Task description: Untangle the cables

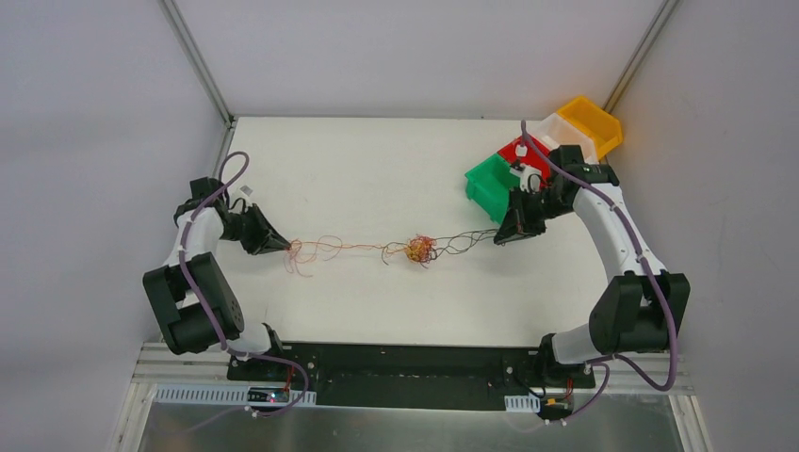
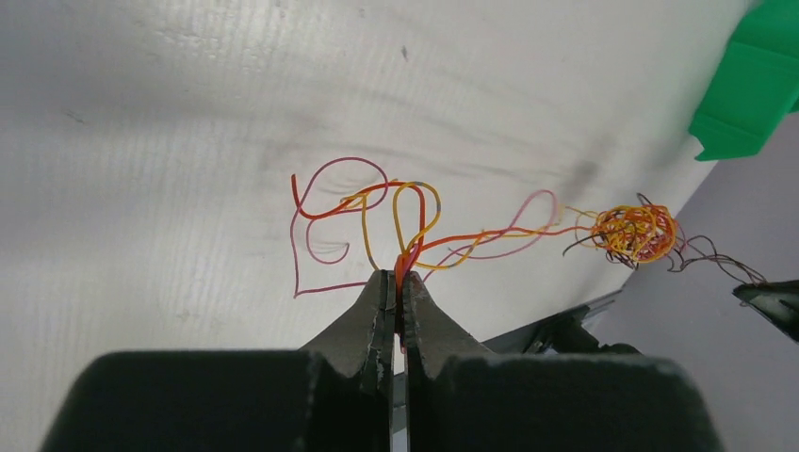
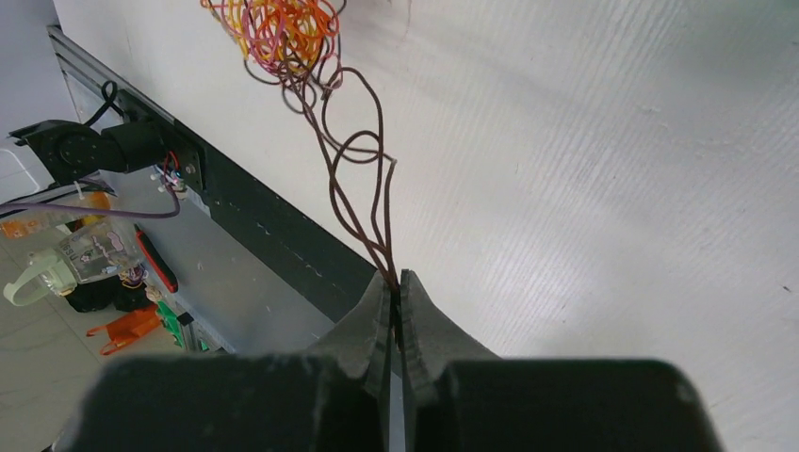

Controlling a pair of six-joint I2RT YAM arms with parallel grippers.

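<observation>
The table [image 1: 377,169] has a matt white top with fine parallel ribbing, like corrugated plastic sheet, and the cables [image 2: 639,233] on it are thin wires in a smooth, slightly glossy plastic coating. The left gripper [image 2: 397,279] and the right gripper [image 3: 397,277] look like matt black plastic or rubber with a finely grainy surface. The green bin [image 1: 490,184] and yellow bin [image 1: 592,124] are smooth, faintly shiny plastic, and the sheet [image 1: 415,428] along the near edge is dull brushed metal.
</observation>
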